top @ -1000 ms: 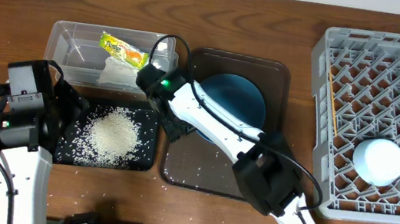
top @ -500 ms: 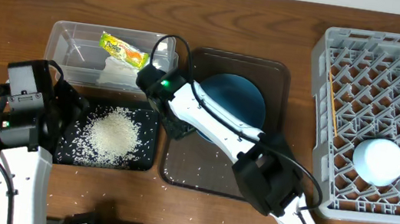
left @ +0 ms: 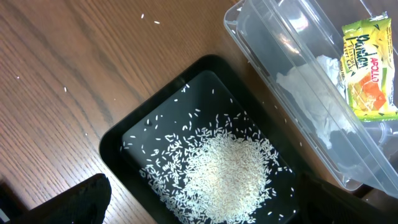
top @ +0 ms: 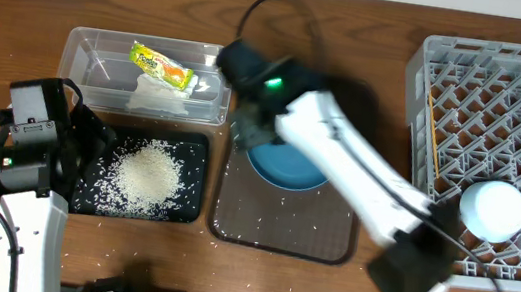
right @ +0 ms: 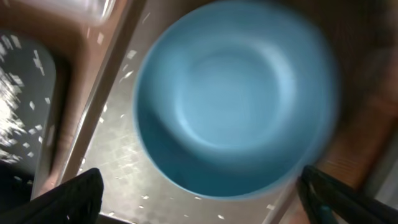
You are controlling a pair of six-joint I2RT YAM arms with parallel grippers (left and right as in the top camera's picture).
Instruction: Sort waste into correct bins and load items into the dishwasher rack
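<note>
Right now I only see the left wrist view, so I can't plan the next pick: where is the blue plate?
Observer: The blue plate sits on the brown tray.
Operator: Anything in the rack?
Observer: Yes, a white bowl sits in the grey rack.
Operator: Is the right claw gripping the plate?
Observer: No. The right claw hangs above the plate with its jaws wide apart, though that view is blurred.

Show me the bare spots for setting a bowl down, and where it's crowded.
Free: table left of the clear tub; brown tray floor in front of the blue plate. Crowded: rice-filled black tub, rack corner around the white bowl.
</note>
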